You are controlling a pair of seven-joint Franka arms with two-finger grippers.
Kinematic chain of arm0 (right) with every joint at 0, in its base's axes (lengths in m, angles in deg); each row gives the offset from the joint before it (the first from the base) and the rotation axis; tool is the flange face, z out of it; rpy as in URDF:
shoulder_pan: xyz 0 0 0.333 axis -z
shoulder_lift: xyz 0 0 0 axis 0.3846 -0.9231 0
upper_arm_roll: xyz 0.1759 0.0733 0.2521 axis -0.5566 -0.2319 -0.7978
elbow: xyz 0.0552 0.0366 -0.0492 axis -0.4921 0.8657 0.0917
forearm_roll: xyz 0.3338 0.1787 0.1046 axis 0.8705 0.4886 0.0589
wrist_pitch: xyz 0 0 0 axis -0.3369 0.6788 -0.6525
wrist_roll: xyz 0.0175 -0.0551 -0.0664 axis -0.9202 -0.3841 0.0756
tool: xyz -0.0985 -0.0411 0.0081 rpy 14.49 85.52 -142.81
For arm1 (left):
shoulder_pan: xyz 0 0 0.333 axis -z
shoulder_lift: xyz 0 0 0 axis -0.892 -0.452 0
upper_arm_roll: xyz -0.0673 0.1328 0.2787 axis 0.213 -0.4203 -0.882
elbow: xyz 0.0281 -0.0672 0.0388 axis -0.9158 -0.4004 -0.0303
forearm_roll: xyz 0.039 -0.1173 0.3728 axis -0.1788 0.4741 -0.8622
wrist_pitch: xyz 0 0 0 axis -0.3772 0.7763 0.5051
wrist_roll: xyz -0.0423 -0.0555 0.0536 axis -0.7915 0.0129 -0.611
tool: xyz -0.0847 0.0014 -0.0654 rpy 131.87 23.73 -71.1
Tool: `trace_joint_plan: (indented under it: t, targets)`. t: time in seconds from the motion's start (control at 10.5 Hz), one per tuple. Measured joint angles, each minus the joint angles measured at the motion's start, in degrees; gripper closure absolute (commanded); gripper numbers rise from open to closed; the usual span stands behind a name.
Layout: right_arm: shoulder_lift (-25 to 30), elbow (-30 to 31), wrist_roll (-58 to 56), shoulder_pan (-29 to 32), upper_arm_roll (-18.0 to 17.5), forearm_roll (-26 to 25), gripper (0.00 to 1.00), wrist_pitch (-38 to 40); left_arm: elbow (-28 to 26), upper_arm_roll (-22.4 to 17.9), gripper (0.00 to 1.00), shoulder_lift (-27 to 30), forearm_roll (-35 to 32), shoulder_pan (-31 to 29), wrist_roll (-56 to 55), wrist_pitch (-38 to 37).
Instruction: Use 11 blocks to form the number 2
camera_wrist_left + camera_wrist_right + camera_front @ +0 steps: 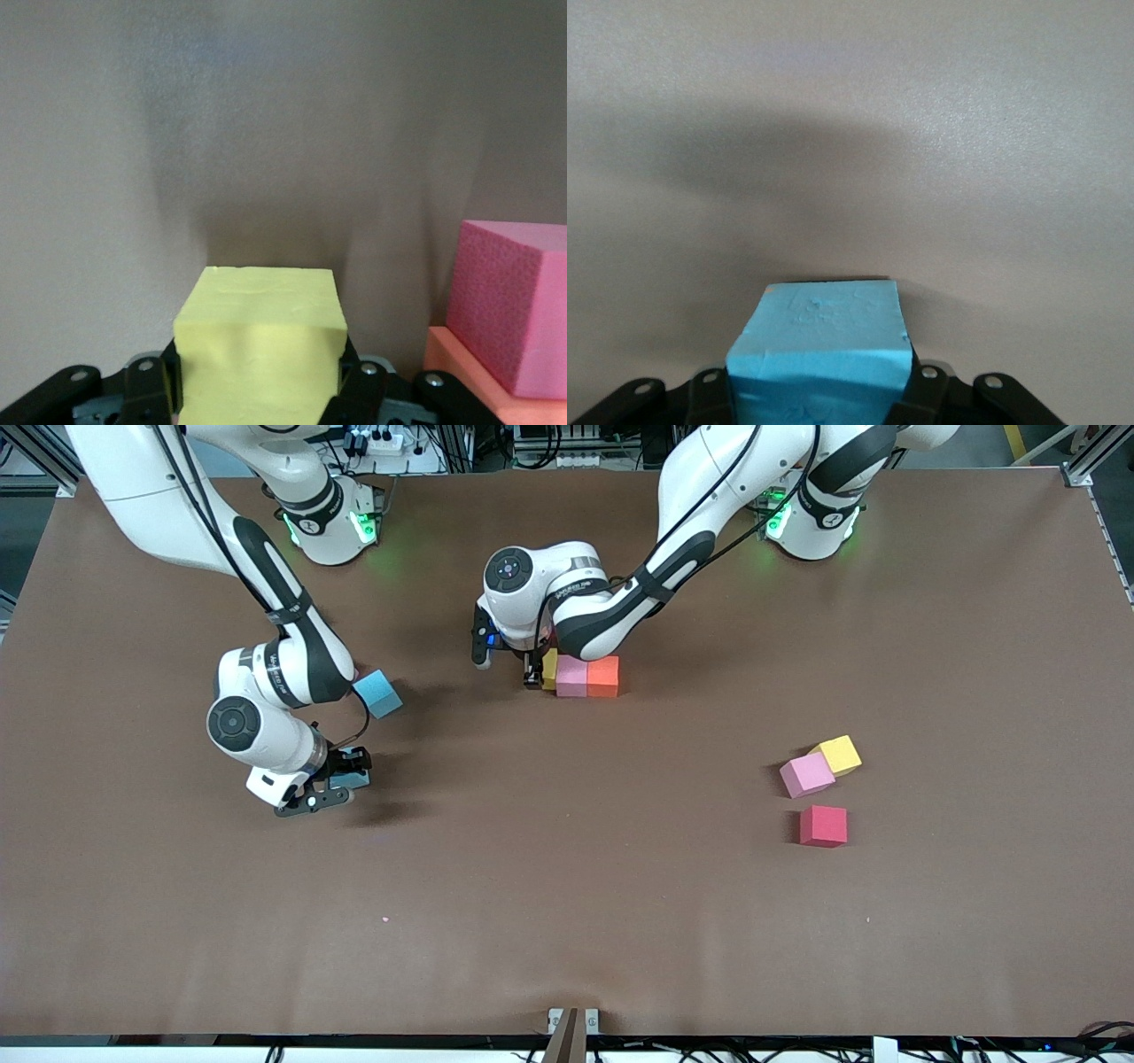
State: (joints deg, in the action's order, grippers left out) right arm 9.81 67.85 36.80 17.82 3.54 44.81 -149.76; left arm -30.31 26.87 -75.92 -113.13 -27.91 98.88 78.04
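My left gripper [538, 671] is shut on a pale yellow block [550, 669], low at the table and right beside a pink block [571, 676]. That pink block stands edge to edge with an orange block [603, 676]. In the left wrist view the yellow block [261, 345] fills the jaws, with the pink block [509, 301] and orange block [465, 376] beside it. My right gripper [341, 777] is shut on a light blue block [824, 341], low over the table toward the right arm's end. A second light blue block [378, 693] lies on the table beside the right forearm.
Three loose blocks lie toward the left arm's end: a pink one [806, 775] touching a yellow-orange one [839, 755], and a red one [823, 825] nearer the front camera. The brown table [567, 921] stretches wide around them.
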Motion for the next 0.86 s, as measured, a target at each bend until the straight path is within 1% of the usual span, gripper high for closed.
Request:
trace_joint_plan:
  t: [0.48, 0.86]
  targets:
    - [0.0, 0.0, 0.0, 0.0, 0.0, 0.0, 0.86, 0.0, 1.8, -0.6, 1.00, -0.5, 0.0, 1.5, 0.0, 0.0]
    - [0.0, 0.0, 0.0, 0.0, 0.0, 0.0, 0.86, 0.0, 2.1, -1.3, 1.00, -0.5, 0.0, 1.9, 0.0, 0.0]
